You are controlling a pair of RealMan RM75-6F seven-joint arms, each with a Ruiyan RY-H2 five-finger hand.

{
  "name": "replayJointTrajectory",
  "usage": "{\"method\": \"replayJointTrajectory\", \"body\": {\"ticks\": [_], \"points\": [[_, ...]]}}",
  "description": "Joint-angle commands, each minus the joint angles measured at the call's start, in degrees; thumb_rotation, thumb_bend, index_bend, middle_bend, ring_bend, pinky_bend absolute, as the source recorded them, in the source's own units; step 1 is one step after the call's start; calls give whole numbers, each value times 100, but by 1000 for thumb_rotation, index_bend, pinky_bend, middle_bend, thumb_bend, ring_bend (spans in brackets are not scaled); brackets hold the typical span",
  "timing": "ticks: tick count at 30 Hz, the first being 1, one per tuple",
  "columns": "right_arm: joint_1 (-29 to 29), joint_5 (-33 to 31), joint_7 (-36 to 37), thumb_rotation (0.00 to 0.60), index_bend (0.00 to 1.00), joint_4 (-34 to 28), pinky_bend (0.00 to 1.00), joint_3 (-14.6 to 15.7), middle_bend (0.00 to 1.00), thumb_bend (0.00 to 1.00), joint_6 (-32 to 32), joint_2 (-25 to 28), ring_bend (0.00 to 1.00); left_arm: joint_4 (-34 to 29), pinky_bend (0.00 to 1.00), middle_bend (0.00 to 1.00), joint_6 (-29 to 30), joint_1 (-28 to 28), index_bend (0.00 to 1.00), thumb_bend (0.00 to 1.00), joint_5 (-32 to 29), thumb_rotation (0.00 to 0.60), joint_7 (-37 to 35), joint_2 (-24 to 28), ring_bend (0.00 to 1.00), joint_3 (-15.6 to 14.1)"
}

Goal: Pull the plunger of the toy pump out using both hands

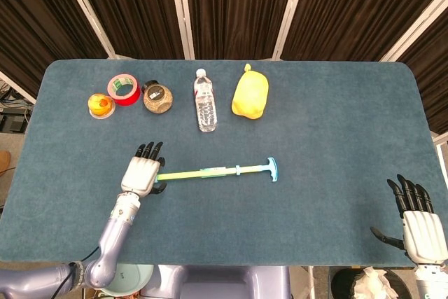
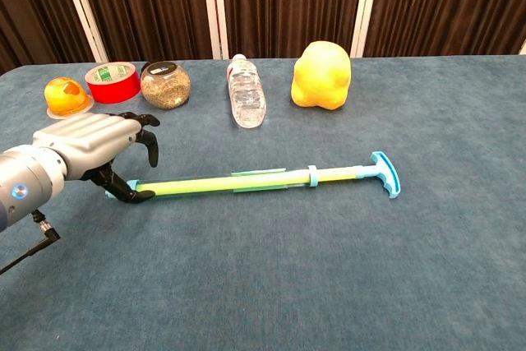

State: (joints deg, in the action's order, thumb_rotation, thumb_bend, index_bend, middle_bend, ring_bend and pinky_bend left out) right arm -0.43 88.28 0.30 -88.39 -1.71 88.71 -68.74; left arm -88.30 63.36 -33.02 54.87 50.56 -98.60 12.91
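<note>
The toy pump (image 1: 210, 171) lies flat at the middle of the table, a yellow-green tube (image 2: 222, 183) with a blue T-handle (image 2: 386, 173) at its right end. My left hand (image 1: 142, 173) hovers over the tube's left nozzle end. In the chest view the left hand (image 2: 86, 144) arches its fingers above the tube while its thumb reaches down in front of the tip, and nothing is clasped. My right hand (image 1: 416, 218) stays at the near right edge of the table, fingers spread, far from the handle (image 1: 272, 169).
Along the far side stand a small orange toy (image 1: 101, 106), a red tape roll (image 1: 123, 89), a round jar (image 1: 157, 97), a lying water bottle (image 1: 205, 101) and a yellow soft toy (image 1: 250, 92). The blue tablecloth (image 1: 336, 124) covers the table.
</note>
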Motion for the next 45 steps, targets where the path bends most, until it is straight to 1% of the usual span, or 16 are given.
{"method": "replayJointTrajectory", "body": {"ticks": [1,7,10,14,20,24,28,32,37,45], "points": [[2,-3,-4,600,84,-8,50,-1,0,144,-6,2,0,188,91,30,11,-102,364,264,-186,600,91,-178,0,14],[3,-15,6,600,84,-10,50,-4,0,147,-16,8,0,421,90,35,62,-190,389,277,-371,600,132,-410,0,-33],[5,-23,18,600,85,-15,50,-7,0,148,-25,11,0,499,90,42,82,-221,424,303,-386,600,108,-475,0,-63],[7,-17,6,600,84,-19,50,-4,0,149,-28,8,0,542,90,62,126,-232,509,336,-303,600,-14,-513,0,-114],[3,-17,-10,600,85,-20,50,0,0,153,-27,1,0,553,91,69,205,-215,545,347,-73,600,-281,-483,0,-190],[2,-23,-19,600,85,-19,50,-3,0,151,-28,1,0,482,91,71,231,-216,556,353,104,600,-387,-383,0,-255],[4,-24,-41,600,85,-19,51,1,0,153,-38,-2,0,298,91,72,227,-258,563,355,410,600,-457,-161,0,-348],[-2,2,-64,600,84,-27,50,18,0,153,-30,-6,0,-6,91,75,196,-315,563,356,772,600,-549,130,0,-447],[-6,3,-85,600,85,-34,50,36,0,153,-46,-3,0,-375,91,78,144,-357,564,356,1083,600,-680,400,0,-547],[19,-19,-157,600,100,-68,33,54,0,153,-133,-3,0,-792,91,80,18,-472,568,356,1416,600,-813,666,0,-625]]}}
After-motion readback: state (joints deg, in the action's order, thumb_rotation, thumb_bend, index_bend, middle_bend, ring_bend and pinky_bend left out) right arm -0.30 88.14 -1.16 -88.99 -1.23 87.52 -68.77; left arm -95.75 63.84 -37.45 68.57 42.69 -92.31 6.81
